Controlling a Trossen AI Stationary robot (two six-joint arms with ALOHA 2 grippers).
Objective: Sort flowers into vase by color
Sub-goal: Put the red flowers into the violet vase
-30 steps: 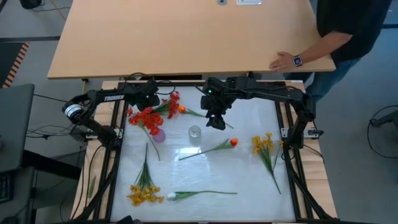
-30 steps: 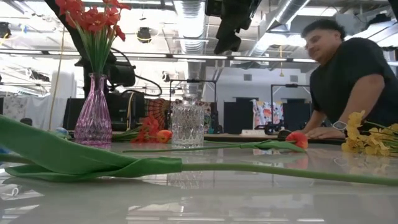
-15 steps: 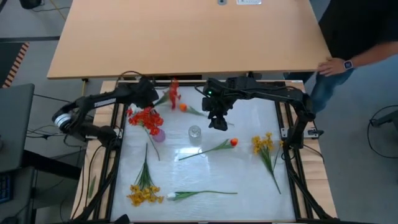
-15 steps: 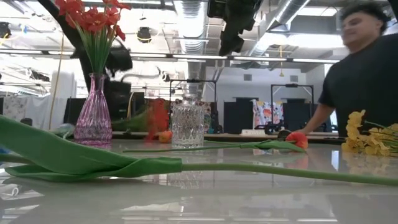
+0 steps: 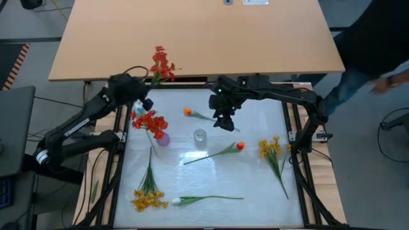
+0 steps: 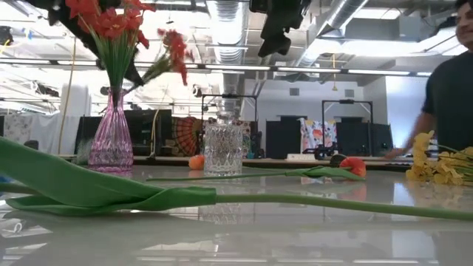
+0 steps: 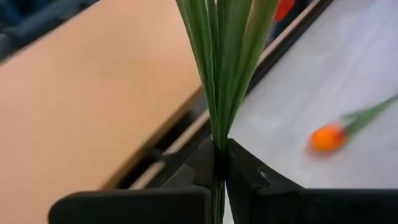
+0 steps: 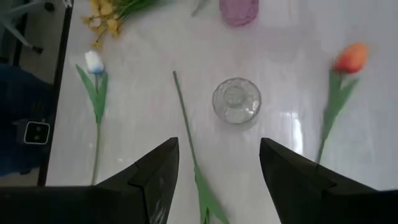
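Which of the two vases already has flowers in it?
The pink vase holds red flowers; the clear glass vase beside it stands empty.

Glossy white tabletop point(image 5: 255, 185); clear cut-glass vase point(image 6: 222, 148); translucent pink glass vase point(image 6: 111, 140); matt tan wooden board point(image 5: 192, 32).

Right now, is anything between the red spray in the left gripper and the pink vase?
Nothing separate blocks it. The left gripper holds the red spray above the table's far edge. The pink vase already holds red flowers, which crowd its mouth.
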